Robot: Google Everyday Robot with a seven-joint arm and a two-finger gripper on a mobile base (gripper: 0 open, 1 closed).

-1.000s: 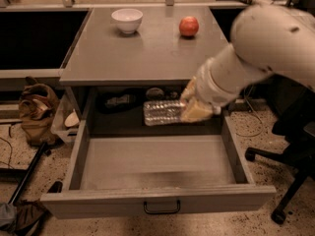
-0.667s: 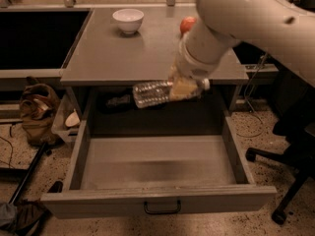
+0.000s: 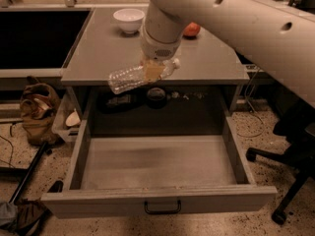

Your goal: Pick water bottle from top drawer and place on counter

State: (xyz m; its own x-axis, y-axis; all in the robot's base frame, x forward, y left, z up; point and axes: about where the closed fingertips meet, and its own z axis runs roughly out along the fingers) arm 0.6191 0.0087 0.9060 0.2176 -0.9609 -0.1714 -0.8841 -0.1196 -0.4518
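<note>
Risk notes: robot's two-finger gripper (image 3: 153, 71) pinching small clear ribbed plastic water bottle (image 3: 129, 78) near neck. Bottle sideways, in air over front edge of flat grey counter (image 3: 206, 58). Release here, probably rolls off into open grey top drawer (image 3: 157, 163).

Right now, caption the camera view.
The gripper holds water bottle sideways at the front of the counter; top drawer open.

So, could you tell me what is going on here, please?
The robot's gripper is shut on the water bottle, holding it sideways in the air by the front edge of the counter, not yet set down. The top drawer stands pulled open below. A white bowl and a red fruit sit at its back.
</note>
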